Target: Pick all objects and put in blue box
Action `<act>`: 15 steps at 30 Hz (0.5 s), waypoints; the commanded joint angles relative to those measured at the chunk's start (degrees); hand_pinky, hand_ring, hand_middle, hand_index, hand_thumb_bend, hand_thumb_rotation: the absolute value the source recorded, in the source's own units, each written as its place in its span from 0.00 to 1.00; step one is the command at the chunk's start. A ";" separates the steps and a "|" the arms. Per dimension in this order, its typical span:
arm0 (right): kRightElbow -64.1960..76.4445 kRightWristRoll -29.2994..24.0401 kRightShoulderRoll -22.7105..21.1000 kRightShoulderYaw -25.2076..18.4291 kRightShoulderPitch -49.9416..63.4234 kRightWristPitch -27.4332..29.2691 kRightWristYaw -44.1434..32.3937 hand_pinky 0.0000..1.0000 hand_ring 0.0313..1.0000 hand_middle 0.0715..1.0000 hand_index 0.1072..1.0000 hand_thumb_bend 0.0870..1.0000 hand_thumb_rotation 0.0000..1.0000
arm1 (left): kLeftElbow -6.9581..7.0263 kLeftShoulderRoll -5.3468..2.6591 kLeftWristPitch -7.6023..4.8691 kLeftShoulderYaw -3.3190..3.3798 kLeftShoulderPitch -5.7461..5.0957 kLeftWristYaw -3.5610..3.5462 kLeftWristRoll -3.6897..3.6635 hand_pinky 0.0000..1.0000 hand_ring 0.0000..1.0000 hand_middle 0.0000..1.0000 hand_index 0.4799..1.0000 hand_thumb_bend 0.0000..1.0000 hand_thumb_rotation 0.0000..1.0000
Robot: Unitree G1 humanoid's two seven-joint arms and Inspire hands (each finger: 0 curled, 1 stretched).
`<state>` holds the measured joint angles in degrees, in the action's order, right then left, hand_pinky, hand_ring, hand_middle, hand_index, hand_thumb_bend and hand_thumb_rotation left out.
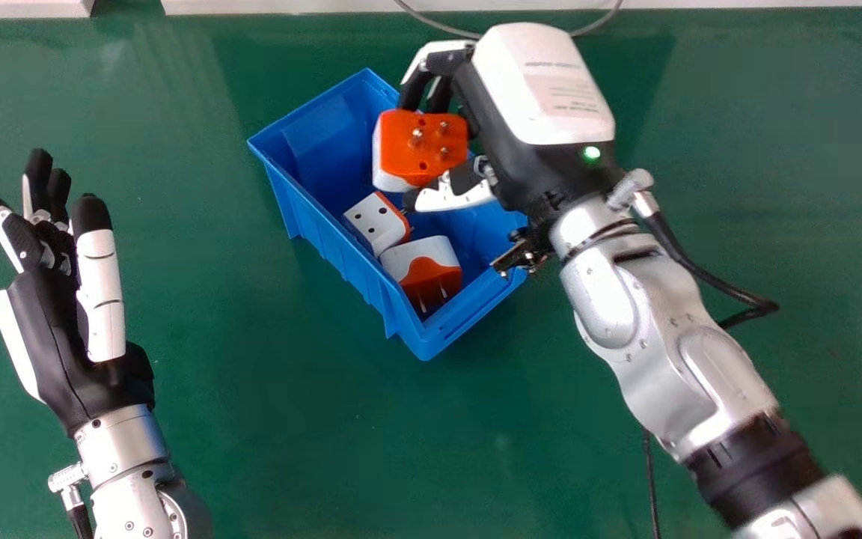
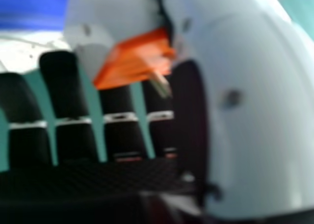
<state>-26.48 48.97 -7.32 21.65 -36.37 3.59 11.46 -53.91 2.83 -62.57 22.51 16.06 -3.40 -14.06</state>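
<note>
My right hand (image 1: pixel 536 97) is over the blue box (image 1: pixel 341 258) in the head view, its fingers and thumb shut on an orange and white plug adapter (image 1: pixel 405 146) with metal pins. Inside the box lie a small white and orange adapter (image 1: pixel 373 218) and a larger one (image 1: pixel 422 263). At the left, my left hand (image 1: pixel 64 329) rests open and holds nothing. In the right hand view, the adapter (image 2: pixel 135 57) sits between the thumb of my right hand (image 2: pixel 255 101) and its dark fingers.
The green table (image 1: pixel 266 449) surrounds the box. A thin grey cable (image 1: pixel 438 26) runs along its far side, near a white edge (image 1: pixel 289 6). A black cable (image 1: pixel 723 288) hangs beside my right forearm.
</note>
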 commanded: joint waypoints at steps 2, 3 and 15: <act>-4.44 -0.59 0.43 1.33 -4.95 1.99 2.73 0.29 0.36 0.44 0.48 0.46 0.00 | 0.45 0.34 -1.34 -0.05 0.14 -0.23 -0.01 0.90 0.95 0.95 0.88 0.70 0.71; -6.15 -0.28 0.51 1.89 -5.79 2.22 3.35 0.29 0.36 0.44 0.48 0.46 0.00 | 0.40 0.32 -1.45 -0.05 0.17 -0.41 -0.13 0.90 0.95 0.95 0.88 0.70 0.71; -16.43 0.77 2.09 7.83 -10.35 2.26 7.75 0.28 0.39 0.45 0.44 0.47 0.00 | 0.51 0.37 -1.25 -0.18 0.13 0.05 0.40 0.90 0.95 0.96 0.89 0.69 0.72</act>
<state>-43.06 50.09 -5.94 29.08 -45.11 5.69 19.23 -53.90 2.84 -62.79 22.42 16.09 -3.53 -14.10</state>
